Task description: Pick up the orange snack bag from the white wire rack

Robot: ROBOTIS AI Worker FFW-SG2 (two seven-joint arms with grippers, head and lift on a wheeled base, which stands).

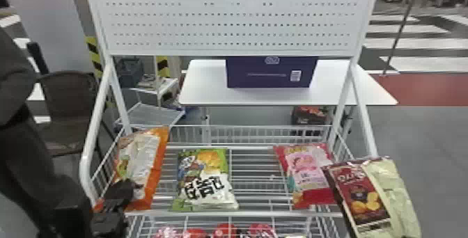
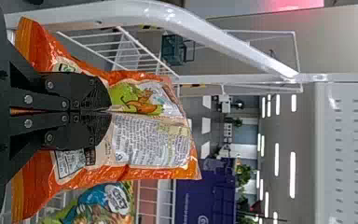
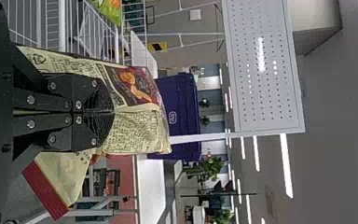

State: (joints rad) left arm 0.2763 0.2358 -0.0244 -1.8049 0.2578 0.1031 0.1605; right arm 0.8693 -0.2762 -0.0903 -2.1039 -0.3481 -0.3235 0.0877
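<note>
The left gripper is at the rack's left end, against the lower part of the orange snack bag. In the left wrist view the left gripper is shut on the back of the orange snack bag, pinching its middle seam. That bag stands tilted at the left side of the white wire rack. My right gripper is shut on a dark red and cream chip bag; in the head view this chip bag hangs at the rack's right front corner.
A green snack bag lies mid-rack and a pink-red one toward the right. Red packages sit on the lower shelf. A perforated white panel rises above; behind stands a white table with a purple box.
</note>
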